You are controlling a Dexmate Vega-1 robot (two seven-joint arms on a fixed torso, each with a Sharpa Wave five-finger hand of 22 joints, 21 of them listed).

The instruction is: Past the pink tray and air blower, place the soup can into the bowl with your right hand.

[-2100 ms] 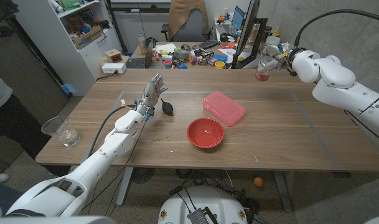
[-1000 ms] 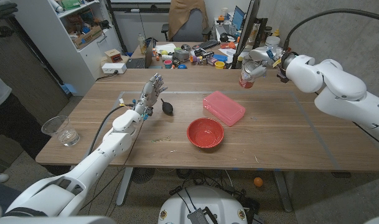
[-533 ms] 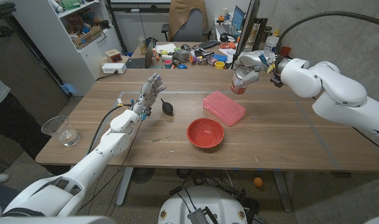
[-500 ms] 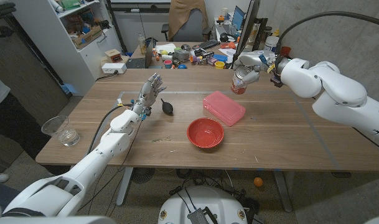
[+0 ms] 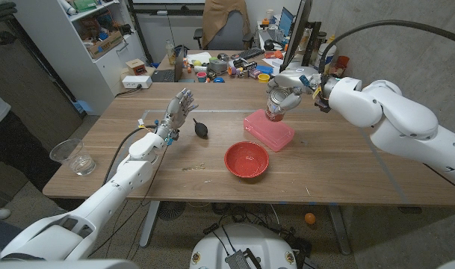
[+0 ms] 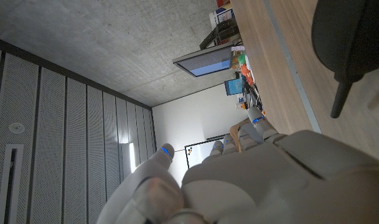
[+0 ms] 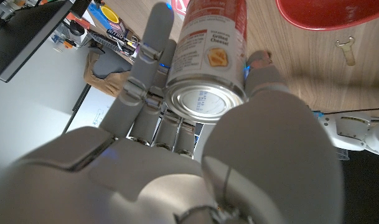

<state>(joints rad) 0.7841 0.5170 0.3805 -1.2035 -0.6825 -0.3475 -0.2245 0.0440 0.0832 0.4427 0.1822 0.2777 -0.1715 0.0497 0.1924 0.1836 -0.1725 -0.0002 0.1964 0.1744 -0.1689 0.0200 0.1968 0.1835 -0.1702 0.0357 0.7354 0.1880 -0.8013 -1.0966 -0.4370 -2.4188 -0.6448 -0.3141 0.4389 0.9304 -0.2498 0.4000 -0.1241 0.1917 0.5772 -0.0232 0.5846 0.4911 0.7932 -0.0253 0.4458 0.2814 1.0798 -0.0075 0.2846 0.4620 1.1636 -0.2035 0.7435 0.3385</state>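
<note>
The right hand (image 5: 287,88) grips one red-and-white labelled metal soup can (image 5: 277,107), fingers on one side and thumb on the other, holding it in the air above the far end of the flat pink rectangular plastic tray (image 5: 269,128). The right wrist view shows what the head view does not: the can's (image 7: 208,57) silver ribbed end toward the palm, printed text on its label, and the right hand's fingers (image 7: 150,59) pressed along its side, with the red rim of the bowl (image 7: 313,14) beyond it. One round red plastic bowl (image 5: 246,159) sits on the wooden table (image 5: 339,161) just in front of the tray, nothing in it. The left hand (image 5: 176,113) is raised above the table's far left part, fingers spread and holding nothing. Just beside it lies one black rubber air blower (image 5: 200,128), which appears in the left wrist view as a dark bulb with a thin nozzle (image 6: 351,46). Near the table's left edge stands one clear plastic cup (image 5: 75,158); I cannot tell what it holds.
</note>
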